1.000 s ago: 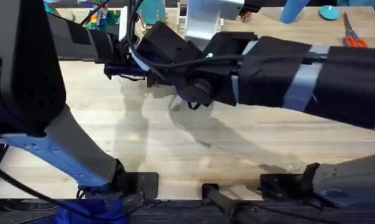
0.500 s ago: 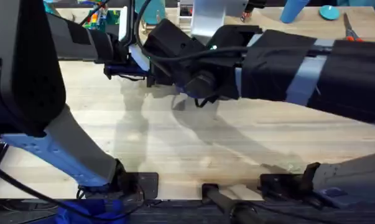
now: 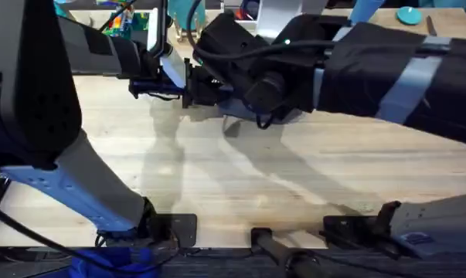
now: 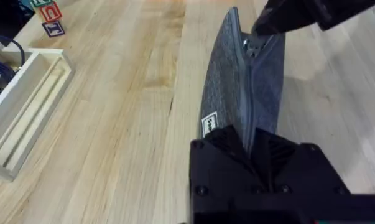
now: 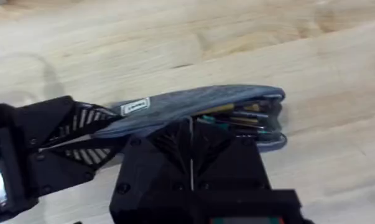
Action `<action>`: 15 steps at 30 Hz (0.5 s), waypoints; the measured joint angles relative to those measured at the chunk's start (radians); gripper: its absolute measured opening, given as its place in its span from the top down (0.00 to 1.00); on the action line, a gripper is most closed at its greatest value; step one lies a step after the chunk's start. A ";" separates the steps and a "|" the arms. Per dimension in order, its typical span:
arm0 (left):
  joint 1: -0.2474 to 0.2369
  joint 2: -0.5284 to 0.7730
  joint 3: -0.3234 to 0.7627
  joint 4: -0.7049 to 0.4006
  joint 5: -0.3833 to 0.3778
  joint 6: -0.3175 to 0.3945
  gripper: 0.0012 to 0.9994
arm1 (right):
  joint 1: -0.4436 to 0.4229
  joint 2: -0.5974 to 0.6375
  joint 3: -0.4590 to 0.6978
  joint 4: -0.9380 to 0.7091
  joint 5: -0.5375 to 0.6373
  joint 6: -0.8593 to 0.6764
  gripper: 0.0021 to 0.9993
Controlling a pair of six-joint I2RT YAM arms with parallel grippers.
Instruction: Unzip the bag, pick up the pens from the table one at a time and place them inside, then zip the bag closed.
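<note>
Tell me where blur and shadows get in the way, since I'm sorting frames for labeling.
Overhead: the right arm rises close under the camera, large, dark and soft-edged, covering the work area; both arms cast broad soft shadows across the table. Left wrist: the bag is fairly sharp, with a faint shadow beside it. Right wrist: the pens inside the bag's open end are readable; no strong glare.
</note>
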 joint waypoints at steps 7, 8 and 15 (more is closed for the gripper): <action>0.001 0.000 0.000 0.000 -0.001 0.000 0.96 | -0.027 0.000 0.000 -0.041 0.001 0.022 0.97; 0.001 0.000 0.000 0.000 -0.001 0.000 0.96 | -0.029 0.000 0.000 -0.046 0.001 0.023 0.97; 0.001 0.000 0.000 0.001 -0.002 0.000 0.96 | -0.052 -0.009 0.002 -0.079 -0.003 0.033 0.97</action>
